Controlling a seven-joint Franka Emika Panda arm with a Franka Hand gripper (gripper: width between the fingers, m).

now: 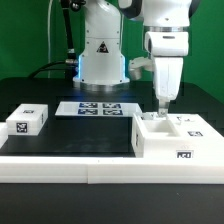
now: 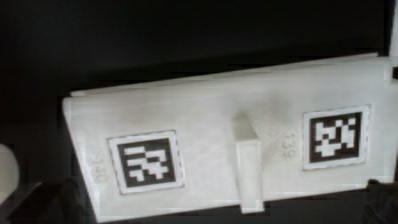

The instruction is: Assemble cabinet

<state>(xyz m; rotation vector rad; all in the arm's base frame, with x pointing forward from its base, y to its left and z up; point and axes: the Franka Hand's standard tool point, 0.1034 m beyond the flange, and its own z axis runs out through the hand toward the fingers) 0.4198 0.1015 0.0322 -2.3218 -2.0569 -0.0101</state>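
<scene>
The cabinet [image 1: 170, 138] is a large white box at the exterior view's right, by the front rim, with a marker tag on its front face. My gripper [image 1: 160, 106] hangs just above its back-left top, fingers pointing down, holding nothing. In the wrist view a white face of the cabinet [image 2: 214, 120] fills the frame, with two marker tags and a raised ridge [image 2: 249, 160] between them. My gripper [image 2: 196, 200] is open, with the fingers only just showing at the frame's two lower corners, either side of this face.
A small white tagged block [image 1: 28, 120] lies at the exterior view's left. The marker board [image 1: 95, 108] lies in front of the white robot base [image 1: 100, 55]. A white raised rim [image 1: 90, 170] runs along the table's front.
</scene>
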